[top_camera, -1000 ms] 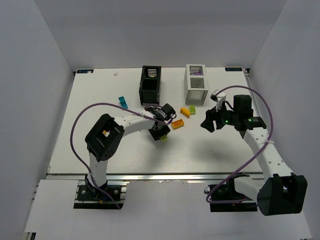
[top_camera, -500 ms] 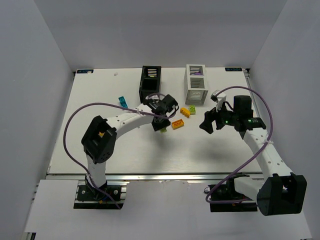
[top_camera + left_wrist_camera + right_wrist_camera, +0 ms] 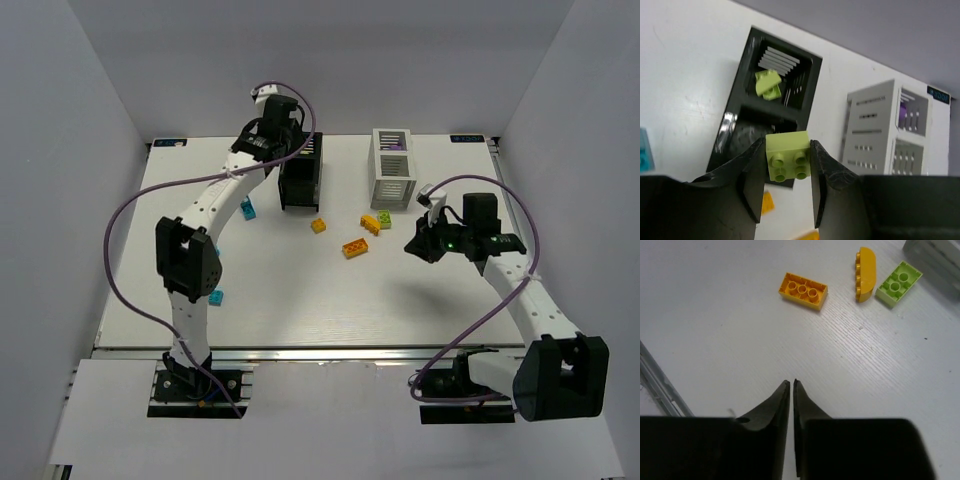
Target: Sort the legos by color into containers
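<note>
The black box [image 3: 735, 135] is glossy plastic that mirrors the light, the white box [image 3: 870, 135] is a duller, matt plastic, the lime brick [image 3: 787, 156] and the orange brick [image 3: 803, 290] are smooth plastic with a soft sheen, and the table [image 3: 715, 315] is matt white with a fine grain.

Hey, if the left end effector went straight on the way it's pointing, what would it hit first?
Probably the black box: the left end effector, gripping a lime brick, aims over its open top, towards the far end. Depth is unclear from the wrist view.
</note>
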Motion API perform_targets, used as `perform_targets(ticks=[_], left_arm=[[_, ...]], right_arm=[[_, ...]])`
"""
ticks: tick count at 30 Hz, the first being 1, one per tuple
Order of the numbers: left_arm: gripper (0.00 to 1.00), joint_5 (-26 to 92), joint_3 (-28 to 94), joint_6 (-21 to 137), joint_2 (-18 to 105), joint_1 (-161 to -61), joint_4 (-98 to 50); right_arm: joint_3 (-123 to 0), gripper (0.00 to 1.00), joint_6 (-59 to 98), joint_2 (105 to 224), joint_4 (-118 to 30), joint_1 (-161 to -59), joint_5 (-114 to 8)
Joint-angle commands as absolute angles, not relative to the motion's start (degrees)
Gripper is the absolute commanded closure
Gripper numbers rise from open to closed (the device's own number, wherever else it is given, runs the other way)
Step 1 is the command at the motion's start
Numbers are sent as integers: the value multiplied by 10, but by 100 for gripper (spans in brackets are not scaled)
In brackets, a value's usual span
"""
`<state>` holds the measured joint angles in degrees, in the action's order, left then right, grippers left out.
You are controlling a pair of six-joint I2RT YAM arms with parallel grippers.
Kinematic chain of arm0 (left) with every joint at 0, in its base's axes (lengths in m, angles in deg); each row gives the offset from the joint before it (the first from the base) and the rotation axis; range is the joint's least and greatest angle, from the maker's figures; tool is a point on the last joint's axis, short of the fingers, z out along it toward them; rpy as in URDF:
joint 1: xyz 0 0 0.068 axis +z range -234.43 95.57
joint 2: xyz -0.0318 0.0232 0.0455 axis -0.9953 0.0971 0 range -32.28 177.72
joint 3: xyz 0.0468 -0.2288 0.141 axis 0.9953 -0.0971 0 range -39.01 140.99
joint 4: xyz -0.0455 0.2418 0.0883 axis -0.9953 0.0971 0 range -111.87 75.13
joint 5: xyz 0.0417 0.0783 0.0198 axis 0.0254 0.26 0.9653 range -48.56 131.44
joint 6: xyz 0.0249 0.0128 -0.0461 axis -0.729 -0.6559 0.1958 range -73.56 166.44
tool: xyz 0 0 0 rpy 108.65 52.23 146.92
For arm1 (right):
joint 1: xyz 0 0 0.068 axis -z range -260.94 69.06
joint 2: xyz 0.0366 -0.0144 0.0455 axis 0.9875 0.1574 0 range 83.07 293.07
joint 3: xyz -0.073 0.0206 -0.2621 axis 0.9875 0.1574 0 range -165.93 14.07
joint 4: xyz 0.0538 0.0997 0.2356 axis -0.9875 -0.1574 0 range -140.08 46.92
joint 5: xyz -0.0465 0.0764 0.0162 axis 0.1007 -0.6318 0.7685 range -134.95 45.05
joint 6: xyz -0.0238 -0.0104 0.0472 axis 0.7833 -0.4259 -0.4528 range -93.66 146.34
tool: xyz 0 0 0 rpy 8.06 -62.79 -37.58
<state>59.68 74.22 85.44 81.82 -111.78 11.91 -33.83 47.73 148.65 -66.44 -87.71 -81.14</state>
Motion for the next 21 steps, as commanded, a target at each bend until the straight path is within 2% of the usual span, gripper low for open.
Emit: perform_targets(ticks=[1,2,7,11,16,17,21], left_arm=[[100,585,784,779,863,-1107,31],[100,585,794,776,882,-1104,19],[100,596,813,754,916,-1090,-72],[100,610,836,745,946,-1085,-92],[100,618,869,739,977,-1084,-90],[100,619,868,740,979,-1084,-90],[94,627,863,746,985,-1084,-86]], right_arm=[[-346,95,466,1505,-655,-874,-848],[-347,98,464,1510,-657,-875,-849],[-349,89,467,1523,-661,-875,-851],[-350,75,477,1531,-668,-875,-849],[-352,66,480,1543,-670,-874,-849],[-353,61,480,1545,-670,-874,-849],[-359,48,481,1555,-671,-875,-848]])
